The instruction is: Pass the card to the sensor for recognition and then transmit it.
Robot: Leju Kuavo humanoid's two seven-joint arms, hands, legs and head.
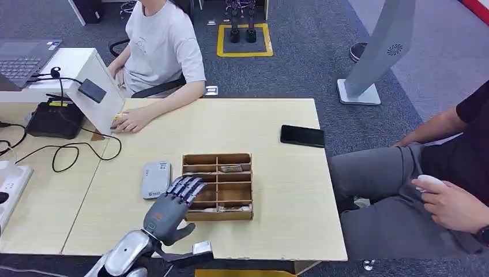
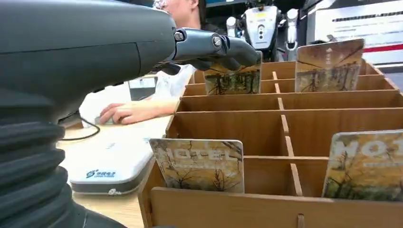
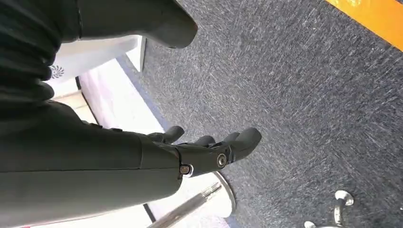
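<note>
Left robot hand (image 1: pixel 171 209) hovers spread over wooden organizer (image 1: pixel 218 186) holding cards (image 2: pixel 199 164)

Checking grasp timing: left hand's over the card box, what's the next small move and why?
Probably lower the left hand and close its fingers on a card. It hovers over the wooden box with fingers extended and holds nothing; the cards stand upright in compartments.

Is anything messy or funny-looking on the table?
Nothing stands out. The cards stand leaning in the wooden organizer, the card reader lies flat beside it, and the left robot hand hovers over the organizer's edge.
</note>
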